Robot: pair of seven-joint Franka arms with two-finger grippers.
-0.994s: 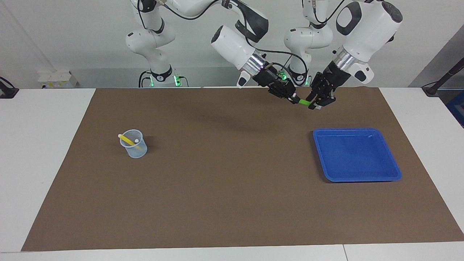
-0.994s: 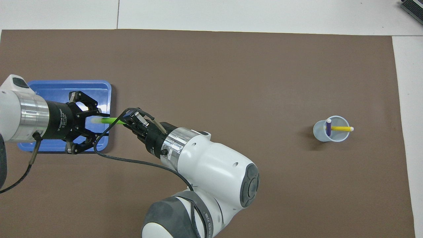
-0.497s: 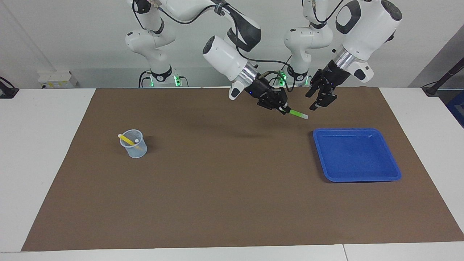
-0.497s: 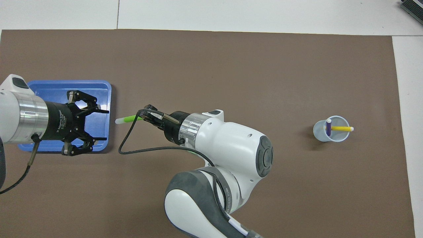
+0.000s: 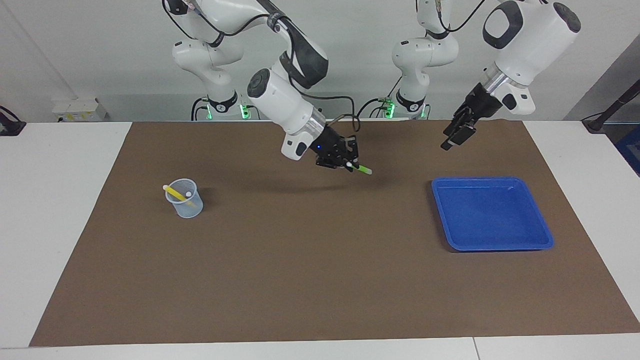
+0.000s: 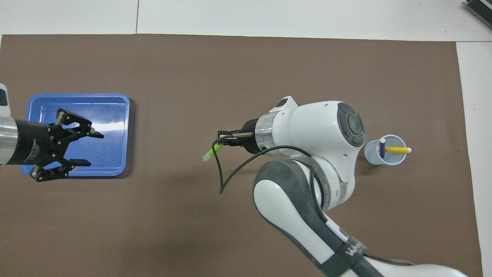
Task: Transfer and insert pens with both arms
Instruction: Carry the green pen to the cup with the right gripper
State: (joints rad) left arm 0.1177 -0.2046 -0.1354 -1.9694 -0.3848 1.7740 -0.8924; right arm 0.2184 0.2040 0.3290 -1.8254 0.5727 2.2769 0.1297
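Note:
My right gripper [image 5: 348, 164] [image 6: 222, 139] is shut on the green pen [image 5: 362, 169] [image 6: 210, 153], held up in the air over the middle of the brown mat. The pen's pale end sticks out past the fingertips, slanting down. The yellow pen [image 5: 175, 192] [image 6: 398, 149] and the purple pen [image 6: 382, 149] stand in the clear cup [image 5: 186, 205] [image 6: 372, 152] at the right arm's end of the table. My left gripper [image 5: 452, 139] [image 6: 95, 149] is open and holds nothing. It hangs raised by the blue tray [image 5: 492, 179] [image 6: 77, 95], well apart from the green pen.
The blue tray holds nothing and lies on the mat toward the left arm's end. The lower parts of my two white arms, with green lights [image 5: 225, 107], stand at the robots' edge of the table. A black cable [image 6: 221, 181] loops from the right wrist.
The left gripper let go of the green pen, opened and drew back. The right gripper carried the pen away from the tray, toward the middle of the mat.

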